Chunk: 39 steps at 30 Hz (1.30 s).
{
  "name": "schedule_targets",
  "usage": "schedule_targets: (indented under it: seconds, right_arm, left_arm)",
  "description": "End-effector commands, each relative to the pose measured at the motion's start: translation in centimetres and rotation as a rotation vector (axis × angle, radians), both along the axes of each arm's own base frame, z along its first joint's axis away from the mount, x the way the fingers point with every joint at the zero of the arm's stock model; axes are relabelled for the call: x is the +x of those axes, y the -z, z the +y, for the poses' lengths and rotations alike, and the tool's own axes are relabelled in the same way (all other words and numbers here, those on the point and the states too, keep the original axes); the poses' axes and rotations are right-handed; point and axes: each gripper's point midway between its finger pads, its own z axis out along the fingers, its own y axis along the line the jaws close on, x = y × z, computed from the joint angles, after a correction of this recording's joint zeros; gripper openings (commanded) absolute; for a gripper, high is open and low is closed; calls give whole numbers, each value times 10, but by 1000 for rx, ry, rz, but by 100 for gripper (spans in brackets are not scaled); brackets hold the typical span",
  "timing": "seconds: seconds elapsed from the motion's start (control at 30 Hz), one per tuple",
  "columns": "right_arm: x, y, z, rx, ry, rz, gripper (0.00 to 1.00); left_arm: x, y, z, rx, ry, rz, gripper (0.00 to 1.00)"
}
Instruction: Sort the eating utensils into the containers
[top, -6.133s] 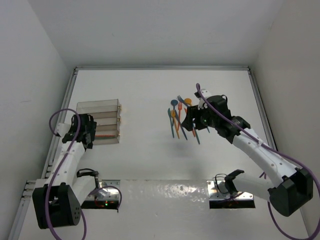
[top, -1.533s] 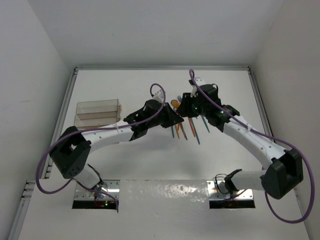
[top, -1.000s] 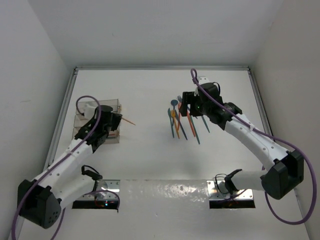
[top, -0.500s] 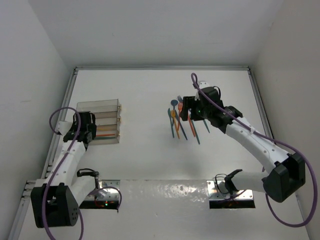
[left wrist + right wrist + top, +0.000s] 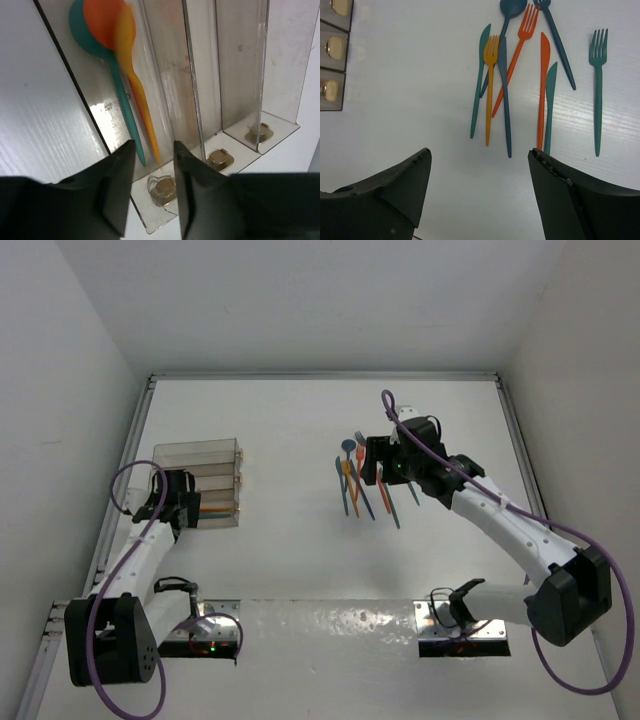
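As right gripper (image 5: 479,152) gapes, left gripper (image 5: 153,147), now parted, has dropped orange spoon (image 5: 106,18).

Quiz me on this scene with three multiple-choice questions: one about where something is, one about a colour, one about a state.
1. Where does the teal spoon lie? A) in a clear bin B) on the table C) on the floor
2. What colour is the fork farthest right in the right wrist view? A) orange B) teal C) white
3. The right end effector is: A) shut on a knife B) shut, empty C) open, empty

Answers: 1 A, clear walls flank it; 2 B, it is teal throughout; 3 C, its fingers stand wide apart with nothing between.
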Motion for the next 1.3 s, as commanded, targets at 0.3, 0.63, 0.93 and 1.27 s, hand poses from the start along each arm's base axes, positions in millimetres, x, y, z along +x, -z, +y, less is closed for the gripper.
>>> schedule_targets:
  seconds: [0.3,0.63,0.93,1.27]
  right_arm:
    - [17,-5,10,19,-5,-35,59]
    - [65,28,27,-60,17,10,26]
    - [126,69,50,-120,51,38,31]
    - [170,122,52,-237,154,101,32]
  left_arm:
    - [14,-37,-5,19,95,-79,68]
    - [40,-96,-14,210,449,-111,71]
    - [54,-131,-52,327,826,-215,75]
    - [47,-137,-98,398,1049,-183,76]
